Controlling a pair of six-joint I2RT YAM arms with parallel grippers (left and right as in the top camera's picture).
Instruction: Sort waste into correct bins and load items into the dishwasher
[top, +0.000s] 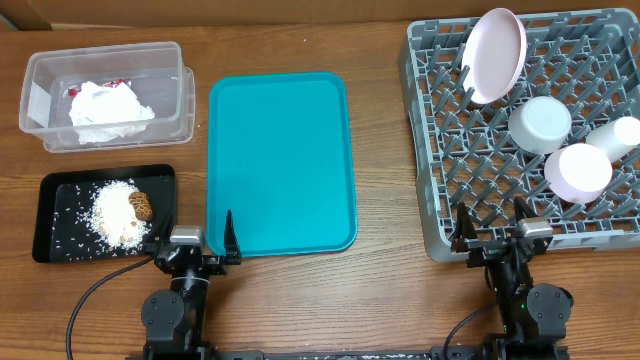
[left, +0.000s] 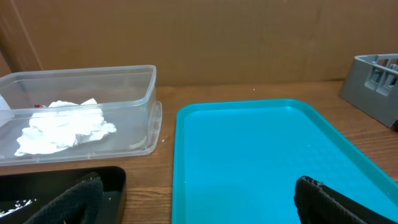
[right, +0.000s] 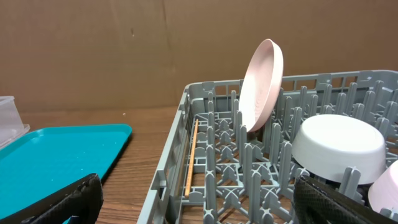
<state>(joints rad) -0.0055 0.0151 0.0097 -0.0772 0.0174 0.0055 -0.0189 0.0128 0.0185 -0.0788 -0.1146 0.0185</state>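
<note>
Left gripper (top: 196, 248): low at the table's (top: 380, 300) near edge, jaws spread wide, empty.
Right gripper (top: 492, 238): likewise low, jaws spread, empty.
Dish rack (top: 418, 130): grey plastic, upright pegs.

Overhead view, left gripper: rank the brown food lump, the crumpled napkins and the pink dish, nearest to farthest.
From the left gripper:
1. Brown food lump, in the black tray just ahead, to its left.
2. Crumpled napkins, in the clear tub, far left.
3. Pink dish, on edge in the dish rack, far right.
</note>
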